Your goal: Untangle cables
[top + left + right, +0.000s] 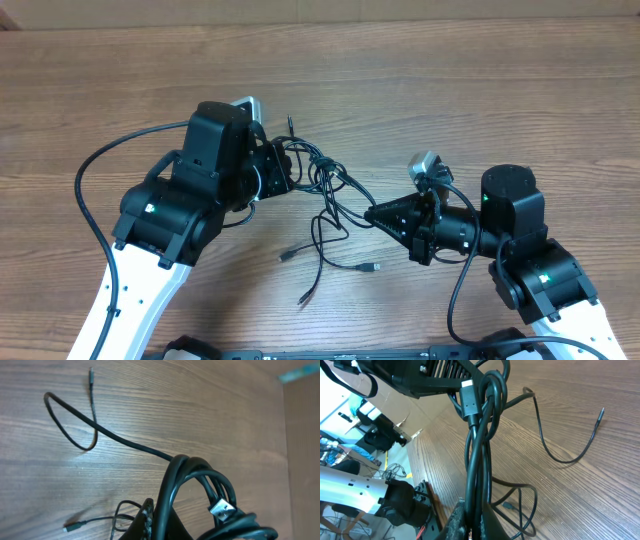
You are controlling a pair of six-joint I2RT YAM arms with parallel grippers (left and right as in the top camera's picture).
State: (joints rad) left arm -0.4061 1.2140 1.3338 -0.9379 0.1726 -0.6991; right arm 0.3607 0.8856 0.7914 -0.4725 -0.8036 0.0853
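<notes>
A tangle of thin black cables hangs stretched between my two grippers above the wooden table. My left gripper is shut on the bunch at its left end; in the left wrist view the cords loop over its fingers, with a silver plug among them. My right gripper is shut on the strands at the right end; in the right wrist view the cords run straight up from its fingers. Loose ends with small plugs dangle above the table.
The wooden table stretches behind and to both sides. A thick black arm wire loops out at the left. A loose cable loop hangs above the wood in the left wrist view.
</notes>
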